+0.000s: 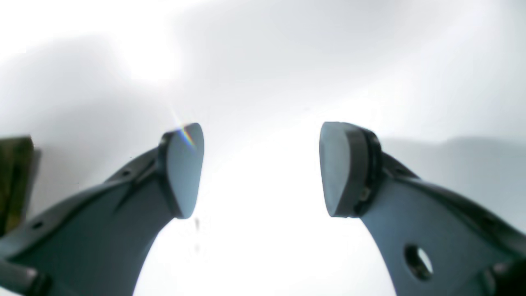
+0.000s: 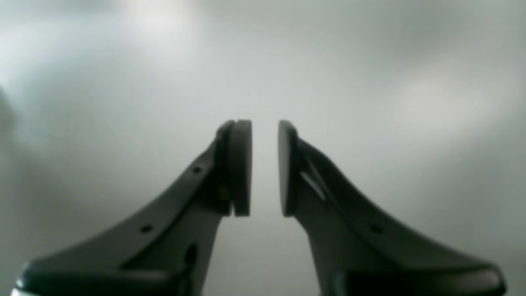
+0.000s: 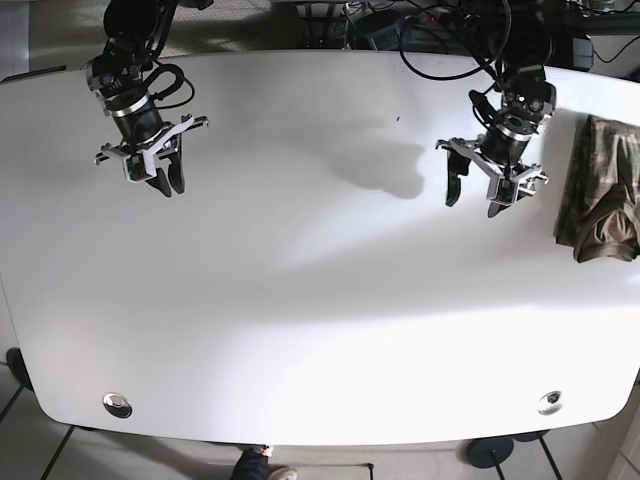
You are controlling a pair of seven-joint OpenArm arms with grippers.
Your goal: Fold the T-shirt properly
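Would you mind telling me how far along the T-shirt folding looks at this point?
The folding looks done. The T-shirt lies folded at the table's edge in the base view, beside the left gripper but untouched. Nothing is in hand: the left gripper's jaws stand wide apart and empty, and the right gripper hangs over bare table, jaws narrowly parted and empty.
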